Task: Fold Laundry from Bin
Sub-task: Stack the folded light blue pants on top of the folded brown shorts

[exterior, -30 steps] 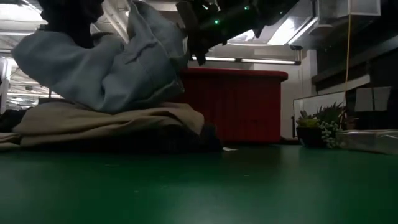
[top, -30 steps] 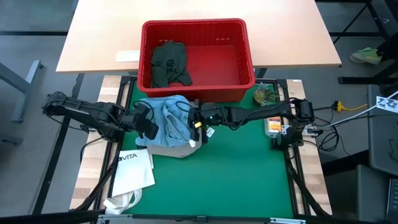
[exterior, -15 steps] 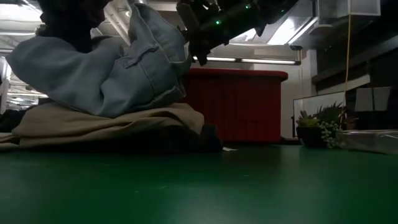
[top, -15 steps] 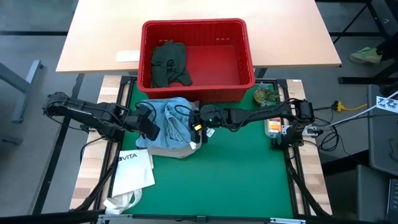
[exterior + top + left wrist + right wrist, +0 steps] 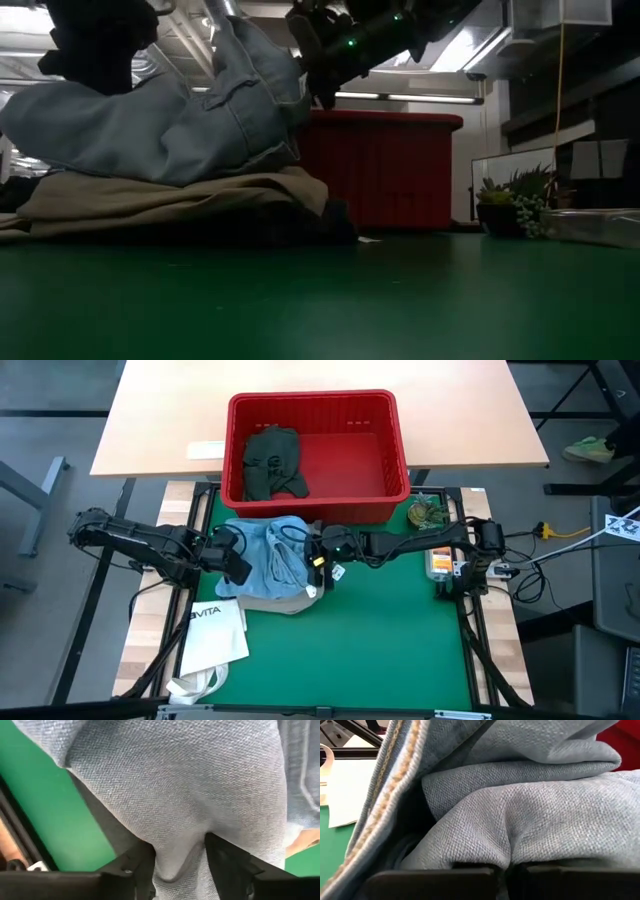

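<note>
Green mat (image 5: 380, 630): light blue jeans (image 5: 268, 555) lie left-right, right end effector (image 5: 318, 550) clenched on them, left end effector (image 5: 238, 560) clenched too.

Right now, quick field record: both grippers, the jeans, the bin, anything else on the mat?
left gripper: at the left edge of the light blue jeans, fingers closed with denim between them
right gripper: shut on the light blue jeans at their right edge
light blue jeans: bunched on top of the khaki trousers
bin: red, beyond the mat, holds a dark green piece
white tote bag: at the mat's near left corner
small plant: right of the bin
</note>
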Controlling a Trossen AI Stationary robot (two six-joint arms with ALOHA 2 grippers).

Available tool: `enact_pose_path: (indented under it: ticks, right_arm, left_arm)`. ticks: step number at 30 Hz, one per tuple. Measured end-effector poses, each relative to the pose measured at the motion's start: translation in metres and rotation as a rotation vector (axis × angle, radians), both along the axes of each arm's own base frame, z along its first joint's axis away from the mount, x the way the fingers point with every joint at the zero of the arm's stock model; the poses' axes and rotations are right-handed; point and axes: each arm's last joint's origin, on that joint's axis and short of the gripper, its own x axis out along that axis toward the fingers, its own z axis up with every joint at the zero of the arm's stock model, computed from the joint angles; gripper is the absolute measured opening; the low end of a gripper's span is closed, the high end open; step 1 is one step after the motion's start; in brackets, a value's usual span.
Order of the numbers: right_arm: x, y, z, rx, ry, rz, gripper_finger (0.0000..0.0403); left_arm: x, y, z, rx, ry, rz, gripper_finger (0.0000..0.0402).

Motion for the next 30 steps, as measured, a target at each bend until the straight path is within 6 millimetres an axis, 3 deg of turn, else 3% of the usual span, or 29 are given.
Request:
enact_pose_path:
  ticks: [8,16,23,30]
  right_arm:
    - [-0.009,-0.019,-0.011,0.046,0.116,-0.01,0.0015]
    - [-0.012,-0.02,-0.014,0.055,0.163,-0.015,0.0015]
    - [-0.013,-0.02,-0.015,0.047,0.174,-0.033,0.0015]
    - [-0.014,-0.021,-0.017,0.057,0.187,-0.106,0.0016]
  left_arm:
    - [-0.001,0.0,0.0,0.005,0.013,-0.001,0.0204]
    - [-0.004,0.0,-0.001,-0.028,0.045,-0.011,0.0217]
    - [-0.022,-0.002,0.0,-0.181,0.153,-0.044,0.0209]
    - [-0.044,0.003,0.011,-0.18,0.057,-0.018,0.0209]
